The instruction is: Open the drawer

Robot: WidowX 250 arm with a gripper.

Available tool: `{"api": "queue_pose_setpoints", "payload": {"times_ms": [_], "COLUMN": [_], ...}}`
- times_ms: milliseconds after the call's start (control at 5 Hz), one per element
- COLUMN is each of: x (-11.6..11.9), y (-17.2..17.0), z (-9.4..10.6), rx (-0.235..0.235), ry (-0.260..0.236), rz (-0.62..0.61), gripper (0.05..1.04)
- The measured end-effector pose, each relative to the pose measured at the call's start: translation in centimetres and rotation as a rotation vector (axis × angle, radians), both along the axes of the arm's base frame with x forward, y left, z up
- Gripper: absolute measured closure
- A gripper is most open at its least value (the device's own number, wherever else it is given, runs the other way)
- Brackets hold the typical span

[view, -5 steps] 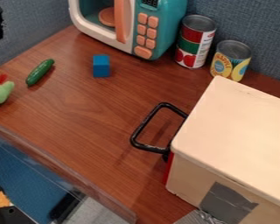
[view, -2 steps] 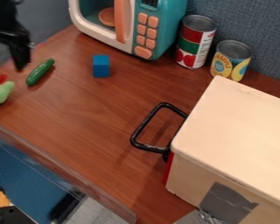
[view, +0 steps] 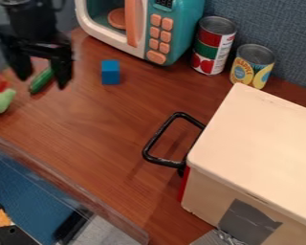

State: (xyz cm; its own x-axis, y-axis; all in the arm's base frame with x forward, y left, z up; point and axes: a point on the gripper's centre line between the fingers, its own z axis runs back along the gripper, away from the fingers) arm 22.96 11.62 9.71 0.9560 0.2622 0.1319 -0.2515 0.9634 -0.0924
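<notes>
At the upper left hangs my gripper [view: 43, 81], open, its two fingers pointing down on either side of the green cucumber, which it partly covers; nothing is gripped. The cream box holding the drawer [view: 256, 143] stands at the right. Its black handle [view: 157, 136] sticks out to the left over the table, well apart from my gripper. A strip of the red drawer front [view: 184, 184] shows below the handle, close against the box, so the drawer looks closed.
A blue block [view: 110, 72] lies right of the gripper, with the cucumber [view: 42, 80] and a green toy pear [view: 0, 102] at left. A teal toy microwave [view: 181, 28] and two cans [view: 213, 45] stand behind. A clear ledge [view: 66, 184] borders the front-left table edge.
The gripper has come further into view from the upper left, moving right, and now hangs over the cucumber. The box, handle and other objects have stayed put.
</notes>
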Motion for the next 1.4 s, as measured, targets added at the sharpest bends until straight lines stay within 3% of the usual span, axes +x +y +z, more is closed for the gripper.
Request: {"api": "queue_pose_setpoints", "payload": {"times_ms": [200, 800, 1200, 1400], "x": [0.8, 3.2, 3.9, 4.0], "y": [-2.7, -10.1, -12.6, -12.9], "z": [-0.2, -2.3, -4.4, -4.4], "rx": [-0.034, -0.057, -0.065, -0.065], "ry": [-0.005, -0.016, 0.014, 0.008], "rz": [-0.023, -0.104, -0.119, -0.113], "gripper": [0.083, 0.083, 0.083, 0.083]}}
